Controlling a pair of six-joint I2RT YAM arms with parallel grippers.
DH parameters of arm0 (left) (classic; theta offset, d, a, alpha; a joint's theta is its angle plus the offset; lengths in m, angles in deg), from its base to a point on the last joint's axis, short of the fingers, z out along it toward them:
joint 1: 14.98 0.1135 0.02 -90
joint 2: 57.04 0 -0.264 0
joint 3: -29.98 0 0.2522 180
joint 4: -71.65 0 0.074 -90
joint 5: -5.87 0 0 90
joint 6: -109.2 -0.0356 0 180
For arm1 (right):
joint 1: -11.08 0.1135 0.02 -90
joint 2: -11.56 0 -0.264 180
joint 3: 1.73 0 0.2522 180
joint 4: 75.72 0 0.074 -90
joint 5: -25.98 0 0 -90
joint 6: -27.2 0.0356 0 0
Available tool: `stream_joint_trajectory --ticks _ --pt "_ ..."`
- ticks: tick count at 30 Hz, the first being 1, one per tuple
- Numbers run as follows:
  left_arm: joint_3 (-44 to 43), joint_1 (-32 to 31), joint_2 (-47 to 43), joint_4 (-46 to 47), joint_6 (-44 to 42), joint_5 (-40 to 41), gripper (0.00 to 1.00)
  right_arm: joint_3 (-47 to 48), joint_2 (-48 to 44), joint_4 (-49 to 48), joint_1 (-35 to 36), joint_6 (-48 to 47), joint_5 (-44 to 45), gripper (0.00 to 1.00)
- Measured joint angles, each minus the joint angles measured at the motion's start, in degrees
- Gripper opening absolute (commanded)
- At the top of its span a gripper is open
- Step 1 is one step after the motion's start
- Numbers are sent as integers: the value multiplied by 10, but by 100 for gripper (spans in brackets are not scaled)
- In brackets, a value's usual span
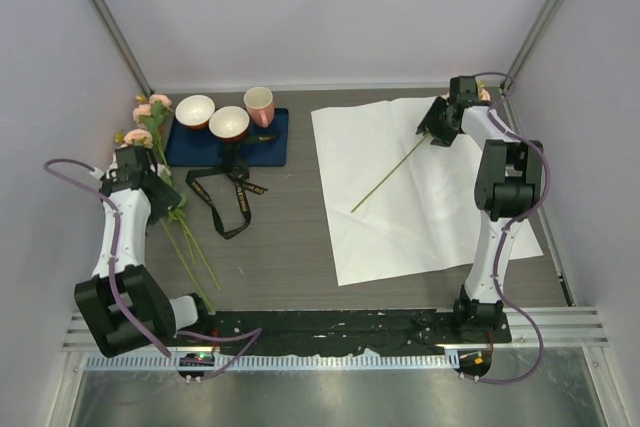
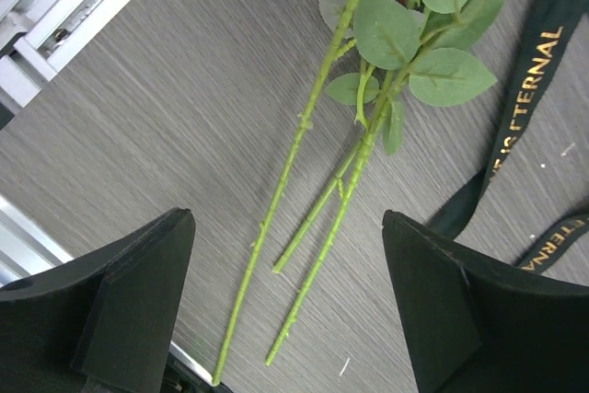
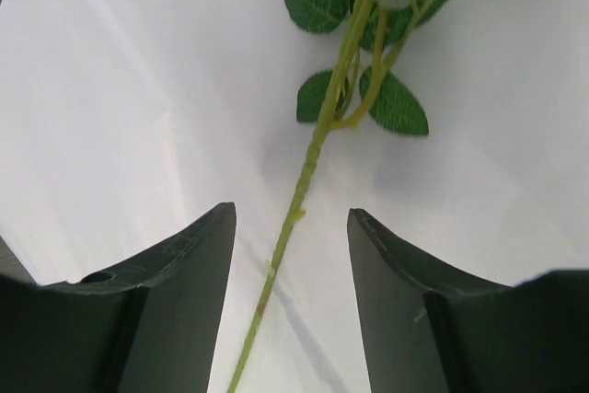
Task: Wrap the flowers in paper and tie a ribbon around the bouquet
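A bunch of pink flowers [image 1: 150, 117] lies at the table's left, its long stems [image 2: 304, 126] and leaves [image 2: 433, 62] running between the fingers of my left gripper [image 2: 287, 218]. That gripper [image 1: 138, 155] is open wide above them and touches nothing. The black ribbon [image 1: 228, 197] with gold lettering [image 2: 525, 108] lies just to the right. On the white paper [image 1: 430, 217] lies one single flower, its stem [image 1: 392, 172] slanting across. My right gripper [image 1: 437, 127] is open astride this stem [image 3: 308, 167], clear of it on both sides, with the paper [image 3: 138, 89] underneath.
A dark blue mat [image 1: 275, 147] at the back holds two bowls [image 1: 195, 110] [image 1: 229, 123] and a pink cup [image 1: 259, 105]. A metal rail [image 1: 340, 332] runs along the near edge. Walls close in on the left, back and right.
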State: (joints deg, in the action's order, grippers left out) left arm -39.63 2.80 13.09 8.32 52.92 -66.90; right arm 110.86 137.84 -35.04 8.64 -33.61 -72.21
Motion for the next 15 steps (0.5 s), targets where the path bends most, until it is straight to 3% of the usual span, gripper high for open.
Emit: stream_joint_trajectory --ticks 1,2,5,10,15 --pt "2 2 9 6 -2 -3 76 -14 -18 5 4 -2 10 59" --pt "7 4 19 15 -7 -8 62 -29 -41 9 10 -2 21 59" --pt "11 5 48 35 -19 -26 50 -68 -116 9 40 -2 46 59" --pt "11 -7 85 60 -32 -73 53 -125 -232 -32 129 -2 57 58" --pt "12 -33 114 69 -25 -96 48 -148 -261 -59 210 -2 53 57"
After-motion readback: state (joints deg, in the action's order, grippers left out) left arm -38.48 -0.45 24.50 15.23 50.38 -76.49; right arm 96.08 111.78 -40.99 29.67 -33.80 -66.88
